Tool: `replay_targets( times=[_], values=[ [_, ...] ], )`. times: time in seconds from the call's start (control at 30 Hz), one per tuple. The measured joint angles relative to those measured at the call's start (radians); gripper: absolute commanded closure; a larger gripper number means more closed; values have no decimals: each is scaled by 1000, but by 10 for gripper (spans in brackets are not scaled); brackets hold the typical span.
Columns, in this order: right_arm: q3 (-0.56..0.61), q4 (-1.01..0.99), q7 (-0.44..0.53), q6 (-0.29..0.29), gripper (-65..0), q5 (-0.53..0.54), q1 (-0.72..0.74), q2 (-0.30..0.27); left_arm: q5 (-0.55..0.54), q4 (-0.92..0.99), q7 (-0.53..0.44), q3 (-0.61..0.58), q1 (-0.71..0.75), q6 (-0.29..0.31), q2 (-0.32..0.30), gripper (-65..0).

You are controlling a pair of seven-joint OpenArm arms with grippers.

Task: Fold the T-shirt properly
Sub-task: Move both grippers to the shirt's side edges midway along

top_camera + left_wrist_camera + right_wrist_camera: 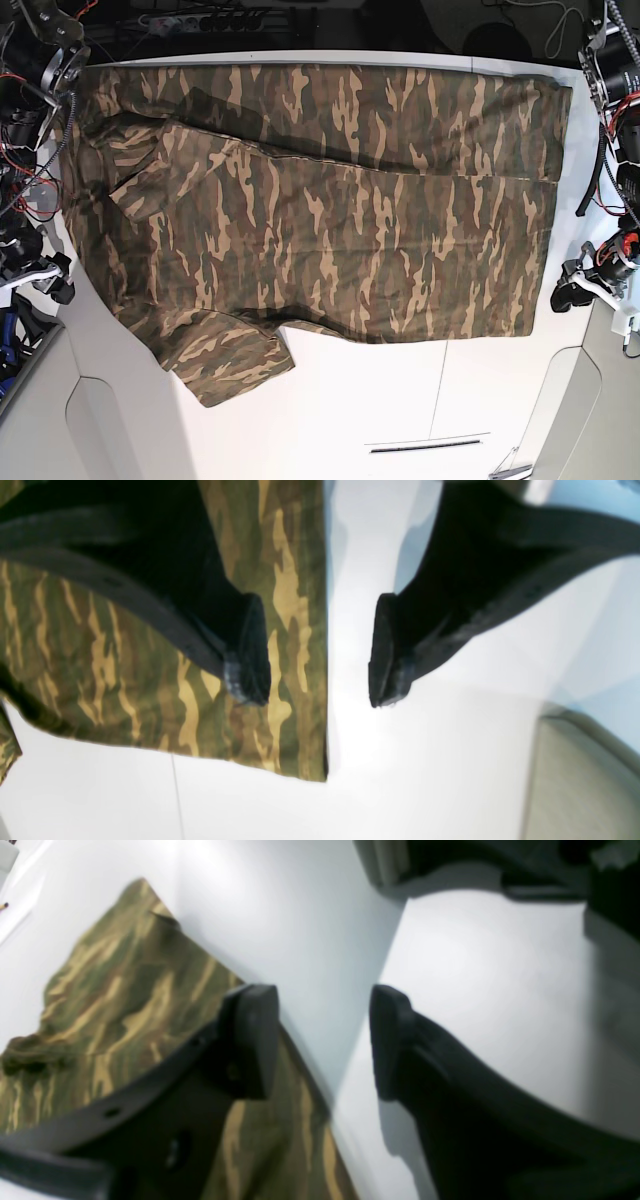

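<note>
- On the white counter (330, 410) the T-shirt (330, 210) lies spread sideways, far strip already folded over
- Left gripper (320, 650) and right gripper (322, 1040): jaws released, holding nothing, each above a shirt edge
- Judged between folds; next calls for grasping the near sleeve (225, 365) and near edge

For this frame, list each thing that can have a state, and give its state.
Brown, tan and olive camouflage cloth T-shirt: lying on the white table, far long edge folded over, near sleeve sticking out, held by neither gripper.
Left gripper: open, empty, over the shirt's edge.
Right gripper: open, empty, beside the shirt's edge.
White table: bearing the shirt.
</note>
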State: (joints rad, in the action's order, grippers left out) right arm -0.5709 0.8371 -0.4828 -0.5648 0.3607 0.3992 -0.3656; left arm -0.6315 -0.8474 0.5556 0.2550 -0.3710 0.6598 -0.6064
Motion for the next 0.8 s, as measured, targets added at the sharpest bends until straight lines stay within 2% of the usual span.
replay_targets(
  times=[0.1,0.2,0.6,0.8],
  values=[
    [0,-34,35,0,-295,-23,0,0,14,26,-38,0,0,-5,2,-348],
    [0,-71,62,0,-295,-57,0,0,48,50,-59,1,-1,-50,8,-348],
    [-1,-137,116,-4,-295,-71,4,3,48,98,-59,0,0,-49,84,-348],
    [-1,-145,128,-5,-295,-73,8,18,47,98,-63,1,0,-50,101,-348]
  ],
)
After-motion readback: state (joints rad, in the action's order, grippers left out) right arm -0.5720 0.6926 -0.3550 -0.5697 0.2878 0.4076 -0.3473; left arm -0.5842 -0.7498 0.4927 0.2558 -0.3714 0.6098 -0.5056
